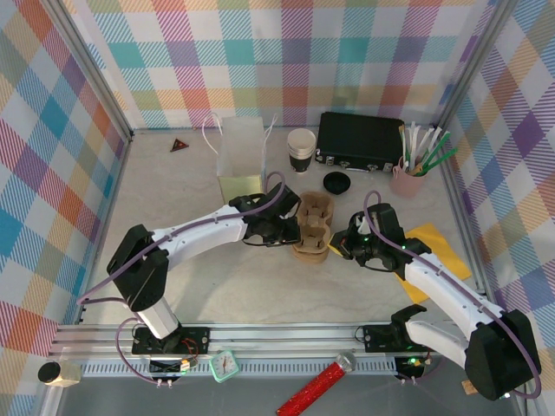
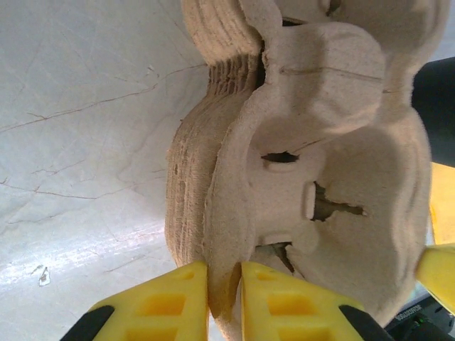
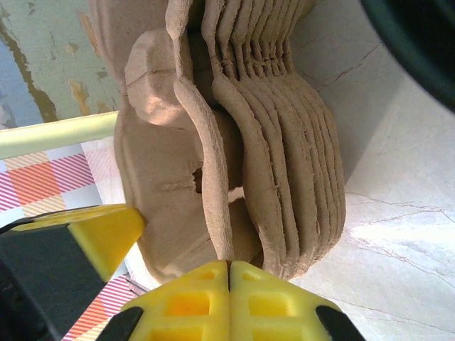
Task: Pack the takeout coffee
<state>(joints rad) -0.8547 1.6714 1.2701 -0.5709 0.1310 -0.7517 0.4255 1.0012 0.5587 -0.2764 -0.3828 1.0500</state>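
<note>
**A:** What is being attempted, and how is it best done?

**B:** One top carrier is judged to be due for peeling off the stack of pulp carriers at the middle of the desk. The lift is best made slowly, from the pinched rim, so that the nested trays beneath are not dragged up with it. The lower trays should be pressed down meanwhile. The soft pulp could be torn if it is yanked.

**A:** How are the claws set?

**B:** The left claw is clenched to a narrow gap, with the top carrier's rim pinched between its yellow fingers. The right claw is clenched almost fully. Its tips are set at the stack's opposite edge, just where the top carrier parts from the rest, though firm contact cannot be told.

**A:** And the drink?

**B:** The takeout coffee is seen standing toward the far edge of the desk, just to the left of the black case. It is apart from both claws and not yet packed
</note>
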